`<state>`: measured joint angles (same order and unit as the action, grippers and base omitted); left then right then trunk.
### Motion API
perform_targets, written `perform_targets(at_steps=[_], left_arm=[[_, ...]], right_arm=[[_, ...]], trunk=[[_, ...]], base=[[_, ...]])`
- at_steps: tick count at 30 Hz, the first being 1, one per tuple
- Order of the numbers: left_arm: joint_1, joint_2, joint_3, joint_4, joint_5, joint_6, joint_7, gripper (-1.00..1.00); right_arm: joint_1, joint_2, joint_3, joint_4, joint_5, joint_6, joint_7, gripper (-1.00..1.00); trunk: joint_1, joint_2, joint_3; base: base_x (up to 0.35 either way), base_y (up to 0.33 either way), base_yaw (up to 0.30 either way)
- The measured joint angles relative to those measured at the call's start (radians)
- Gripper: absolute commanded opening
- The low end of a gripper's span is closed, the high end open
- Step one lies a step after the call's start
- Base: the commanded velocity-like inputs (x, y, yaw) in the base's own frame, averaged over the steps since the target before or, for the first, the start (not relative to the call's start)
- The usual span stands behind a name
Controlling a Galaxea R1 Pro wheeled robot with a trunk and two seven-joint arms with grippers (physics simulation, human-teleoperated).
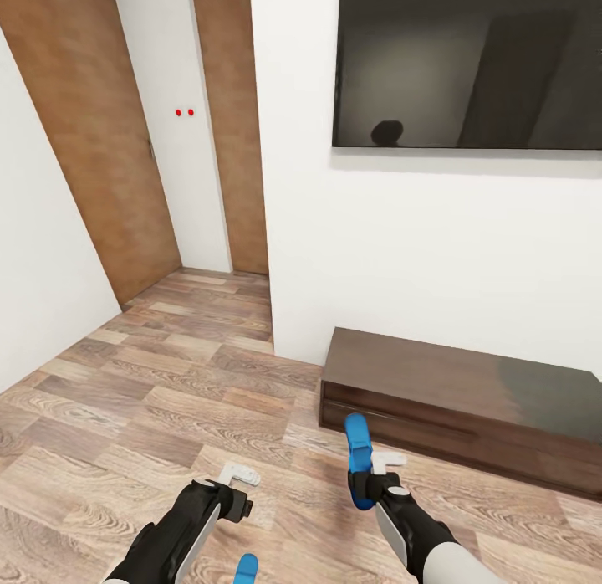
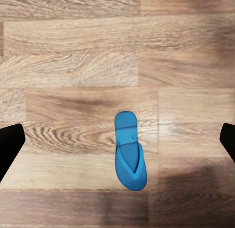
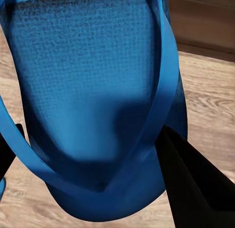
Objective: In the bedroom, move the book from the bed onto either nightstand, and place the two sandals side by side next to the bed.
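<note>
The right gripper [image 1: 373, 477] pinches one blue sandal [image 1: 359, 457] upright, near the long dark bench [image 1: 468, 408]. The left gripper [image 1: 237, 484] hangs spread and empty over the second sandal [image 2: 129, 150], which lies flat on the plank floor [image 1: 150, 400]. The thin strap hold looks insecure; a jolt while driving could drop the sandal.

Two blue sandals [image 1: 359, 450] [image 2: 129, 150], two grippers [image 1: 241, 482] [image 1: 378, 477], two wooden doors [image 1: 92, 140] [image 1: 234, 124], one bench [image 1: 460, 408], one wall screen [image 1: 468, 65].
</note>
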<state>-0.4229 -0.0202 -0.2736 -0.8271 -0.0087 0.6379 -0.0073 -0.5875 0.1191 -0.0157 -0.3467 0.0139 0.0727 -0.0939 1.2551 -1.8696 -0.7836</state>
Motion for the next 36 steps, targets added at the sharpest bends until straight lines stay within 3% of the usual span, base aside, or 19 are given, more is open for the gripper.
perform_targets(at_steps=[36], left_arm=[[0.0, 0.0, -0.013, 0.0, -0.001, -0.002, 0.001, 1.0]], right_arm=[[0.0, 0.0, 0.001, 0.007, 0.006, -0.001, 0.001, -1.0]], trunk=[[0.0, 0.0, 0.0]], base=[[0.0, 0.057, -0.001]])
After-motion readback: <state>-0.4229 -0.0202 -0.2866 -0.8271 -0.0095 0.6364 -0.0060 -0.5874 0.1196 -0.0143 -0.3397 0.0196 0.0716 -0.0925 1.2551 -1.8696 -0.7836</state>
